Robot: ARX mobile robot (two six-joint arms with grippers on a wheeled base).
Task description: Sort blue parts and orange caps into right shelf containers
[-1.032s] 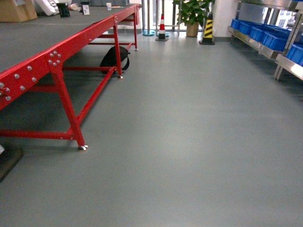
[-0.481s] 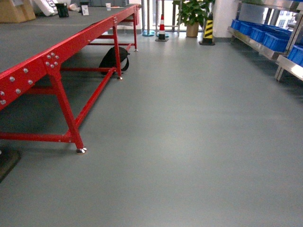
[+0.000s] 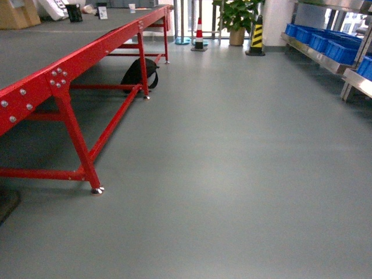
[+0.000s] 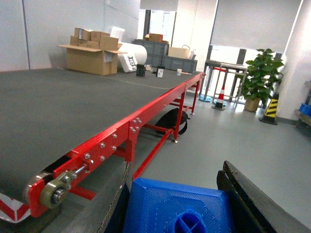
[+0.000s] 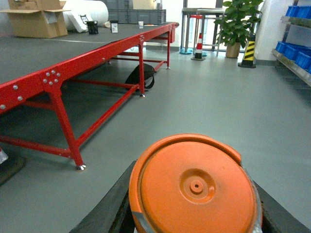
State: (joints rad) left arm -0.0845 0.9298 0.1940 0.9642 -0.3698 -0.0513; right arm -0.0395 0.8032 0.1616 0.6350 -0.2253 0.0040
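Orange cap: I see an orange cap filling the near part of my right wrist view, flat top toward the camera, a small round boss at its centre.
Right end effector: my right end effector is pinching the orange cap, a dark finger pressed against each side.
Blue part: a blue part with a textured top and a cross-shaped recess sits at the near edge of my left wrist view.
Left end effector: my left end effector has dark fingers on both sides of the blue part, gripping it.
Right shelf containers: blue crates stand in a row on a metal shelf far right in my head view, well apart from both arms.
Conveyor: a long red-framed surface with a dark belt runs along the left.
Floor: grey floor spreads between conveyor and shelf.
Far end: a striped cone and a potted plant.
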